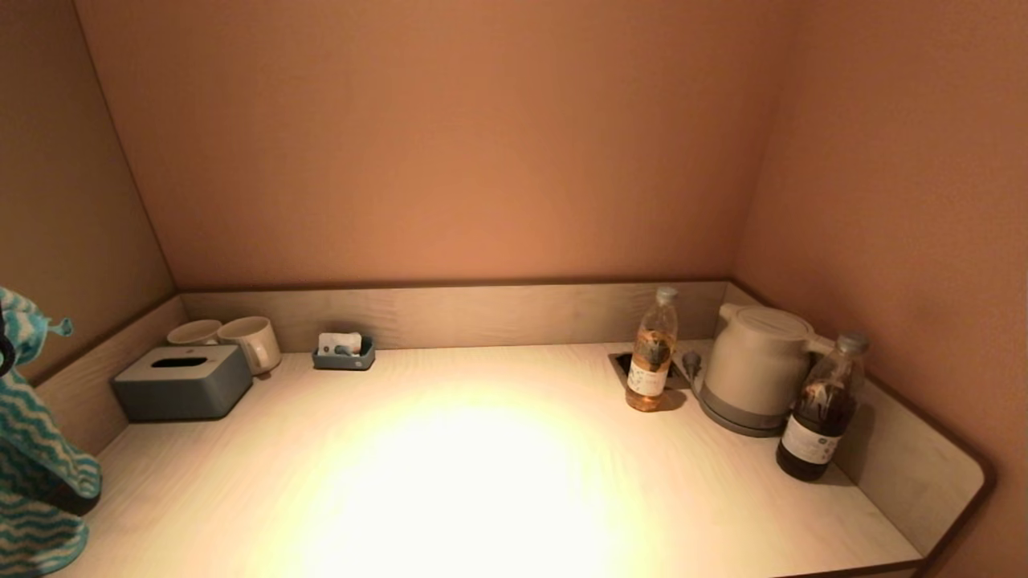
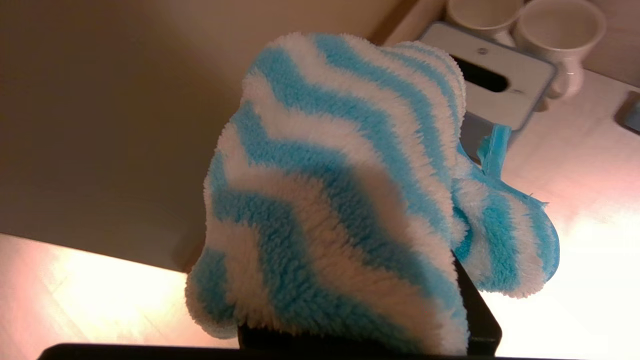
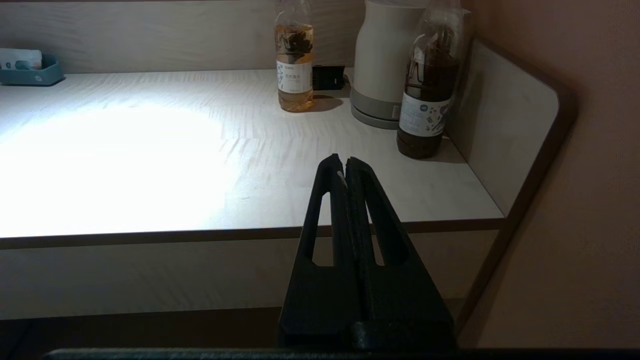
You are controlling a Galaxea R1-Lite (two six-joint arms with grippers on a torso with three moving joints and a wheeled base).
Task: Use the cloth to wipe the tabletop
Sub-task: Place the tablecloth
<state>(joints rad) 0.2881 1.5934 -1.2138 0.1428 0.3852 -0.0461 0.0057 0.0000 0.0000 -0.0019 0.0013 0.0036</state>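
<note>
A fluffy cloth with blue and white wavy stripes (image 1: 32, 482) hangs at the far left, above the front left corner of the pale wooden tabletop (image 1: 482, 482). In the left wrist view the cloth (image 2: 340, 200) drapes over my left gripper (image 2: 360, 325) and hides most of it; one dark finger (image 2: 477, 310) shows beside it. The gripper holds the cloth clear of the table. My right gripper (image 3: 345, 162) is shut and empty, parked low in front of the table's front edge near the right end. It is out of the head view.
At the back left stand a grey tissue box (image 1: 181, 383), two white mugs (image 1: 250, 341) and a small blue tray (image 1: 345, 352). At the back right stand a pale bottle (image 1: 652, 352), a white kettle (image 1: 755, 368) and a dark bottle (image 1: 819, 409). Low walls rim three sides.
</note>
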